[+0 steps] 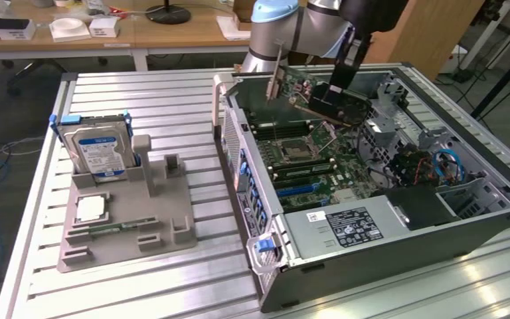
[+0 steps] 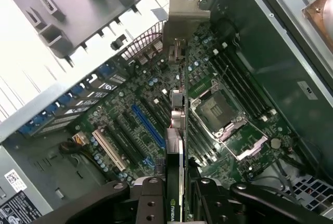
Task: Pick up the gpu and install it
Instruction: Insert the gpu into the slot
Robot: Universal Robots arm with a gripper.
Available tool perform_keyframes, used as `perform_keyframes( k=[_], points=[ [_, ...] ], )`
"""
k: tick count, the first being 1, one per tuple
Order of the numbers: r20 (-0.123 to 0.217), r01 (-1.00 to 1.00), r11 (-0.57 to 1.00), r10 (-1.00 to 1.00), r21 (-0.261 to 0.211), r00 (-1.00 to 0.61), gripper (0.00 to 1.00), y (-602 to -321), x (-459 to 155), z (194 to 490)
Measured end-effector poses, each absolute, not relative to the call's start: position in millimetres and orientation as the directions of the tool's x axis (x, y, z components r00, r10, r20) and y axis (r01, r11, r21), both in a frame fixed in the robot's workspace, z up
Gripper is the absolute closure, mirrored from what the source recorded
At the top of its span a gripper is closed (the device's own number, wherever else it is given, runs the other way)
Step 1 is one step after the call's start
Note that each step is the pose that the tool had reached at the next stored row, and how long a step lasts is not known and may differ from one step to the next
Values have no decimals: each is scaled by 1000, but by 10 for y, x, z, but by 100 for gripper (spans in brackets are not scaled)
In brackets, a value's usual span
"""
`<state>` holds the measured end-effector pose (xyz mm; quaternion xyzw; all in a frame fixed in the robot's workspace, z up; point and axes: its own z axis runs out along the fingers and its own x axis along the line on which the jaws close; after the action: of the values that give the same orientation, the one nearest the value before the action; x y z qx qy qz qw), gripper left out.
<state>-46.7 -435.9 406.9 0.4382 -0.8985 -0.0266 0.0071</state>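
Observation:
The gpu (image 1: 313, 92) is a dark green-black card with a silver bracket (image 1: 275, 74) at one end. It hangs tilted above the open computer case (image 1: 388, 229), over the motherboard (image 1: 313, 163). My gripper (image 1: 342, 78) is shut on the card's middle. In the wrist view the gpu (image 2: 177, 115) appears edge-on, running from the gripper (image 2: 177, 195) out to its bracket (image 2: 184, 8). One dark finger (image 2: 148, 198) presses each side of the card. Beneath the card lie the motherboard's blue slot (image 2: 146, 125) and the processor socket (image 2: 221, 112).
A grey fixture tray (image 1: 127, 219) on the slatted aluminium table (image 1: 175, 100) holds a hard drive (image 1: 97, 151), a processor chip (image 1: 91, 207) and a memory stick (image 1: 113, 227). Inside the case are a drive cage (image 1: 388, 109), blue cables (image 1: 445, 163) and a power supply (image 1: 352, 226).

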Motion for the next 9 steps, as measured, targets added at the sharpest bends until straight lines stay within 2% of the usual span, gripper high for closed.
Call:
perform_keyframes(
  k=[9],
  points=[
    [-11, -823, 566, -824, 54, -567, 74, -4359, -380, 4051]
  ],
)
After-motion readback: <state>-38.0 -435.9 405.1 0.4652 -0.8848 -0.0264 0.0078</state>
